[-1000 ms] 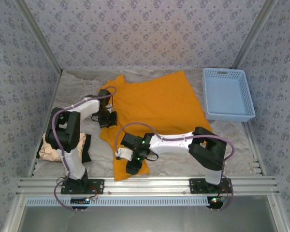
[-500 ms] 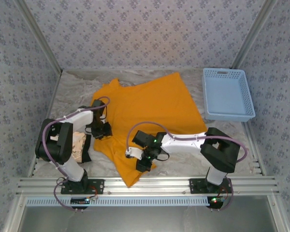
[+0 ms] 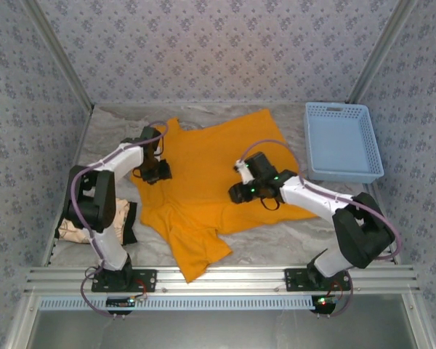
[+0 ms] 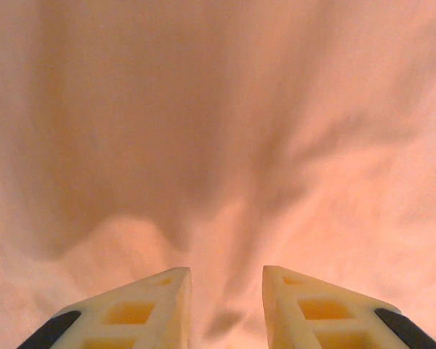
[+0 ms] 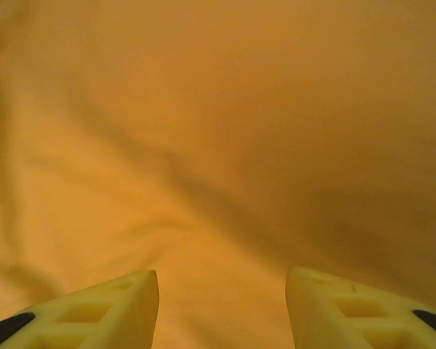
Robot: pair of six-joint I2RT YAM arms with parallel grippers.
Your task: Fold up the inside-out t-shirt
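The t-shirt, soft matte orange cotton, lies rumpled on the counter. Its long axis runs from the near-left tip to the far-right corner. The left pincer hangs over its left edge, jaws apart and empty. The right pincer is over its middle, jaws wider and empty. Half a second ago the right one was by the near tip and the left one nearer the bases.

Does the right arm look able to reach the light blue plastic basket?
Probably yes: the right arm's open fingers hover over the orange-yellow cotton t-shirt, and nothing stands between them and the light blue plastic basket.
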